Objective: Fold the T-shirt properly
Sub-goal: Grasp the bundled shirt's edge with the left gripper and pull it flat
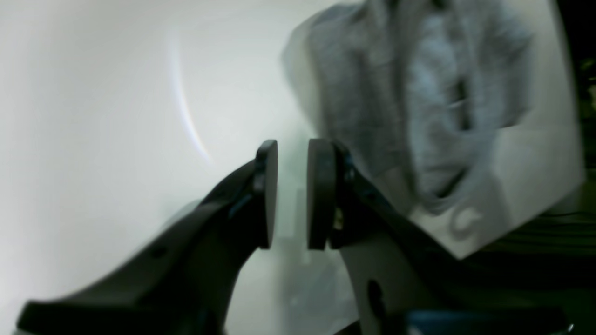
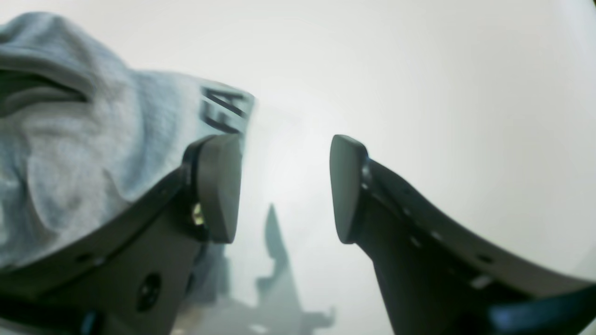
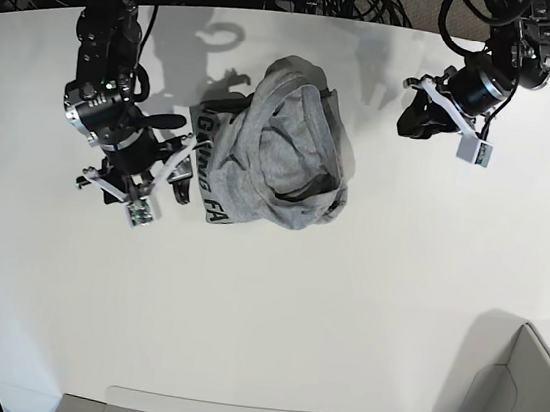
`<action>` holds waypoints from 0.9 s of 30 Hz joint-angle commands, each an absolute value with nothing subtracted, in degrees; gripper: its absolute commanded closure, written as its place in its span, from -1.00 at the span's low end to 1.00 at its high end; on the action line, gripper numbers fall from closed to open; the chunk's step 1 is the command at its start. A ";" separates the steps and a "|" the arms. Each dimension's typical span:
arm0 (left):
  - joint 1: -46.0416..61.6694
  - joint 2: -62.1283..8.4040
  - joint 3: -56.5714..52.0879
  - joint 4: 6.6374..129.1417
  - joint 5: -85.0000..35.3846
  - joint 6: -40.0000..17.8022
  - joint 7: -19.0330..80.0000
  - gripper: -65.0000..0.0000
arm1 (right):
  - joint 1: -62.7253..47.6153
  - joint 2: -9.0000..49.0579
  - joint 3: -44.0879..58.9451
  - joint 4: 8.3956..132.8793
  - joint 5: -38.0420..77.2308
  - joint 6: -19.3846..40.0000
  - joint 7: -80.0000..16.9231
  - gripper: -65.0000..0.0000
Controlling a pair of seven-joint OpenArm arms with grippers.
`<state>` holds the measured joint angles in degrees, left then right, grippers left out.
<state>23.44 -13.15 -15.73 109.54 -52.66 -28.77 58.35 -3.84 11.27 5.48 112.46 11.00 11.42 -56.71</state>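
Left wrist view: the left gripper (image 1: 292, 193) stands with a narrow gap between its pads and nothing in it. The T-shirt (image 1: 409, 97) is a blurred grey heap beyond it, well apart, on the white table (image 1: 102, 139).

Right wrist view: the right gripper (image 2: 285, 188) is spread wide and empty. Grey cloth with black letters lies just beside its left-hand finger (image 2: 219, 186) — touching or not, I cannot tell.

Base view: the T-shirt sits crumpled near the table's far middle, lettered hem toward the right gripper, the left gripper off to the other side.

Step in hand: judged as regrasping to spread the heap flat.

Doing it well: pinch 1 layer only at the hem corner — pull outward, low over the table.
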 commanded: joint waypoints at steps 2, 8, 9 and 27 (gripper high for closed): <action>20.97 -13.58 -13.23 110.64 -55.43 -28.79 57.27 0.61 | -4.97 13.23 8.75 113.36 14.55 11.47 -55.52 0.10; 16.75 -13.49 -2.33 109.67 -48.92 -28.62 57.36 0.61 | -10.59 15.52 12.97 113.36 17.10 11.47 -55.52 0.10; 16.31 -13.49 -1.10 109.67 -47.43 -28.62 57.27 0.61 | -11.47 15.52 13.49 113.36 17.10 11.47 -55.34 0.10; 13.93 -9.19 0.66 105.54 -41.89 -28.62 57.80 0.60 | -14.81 15.52 16.66 113.36 17.10 11.56 -55.52 0.10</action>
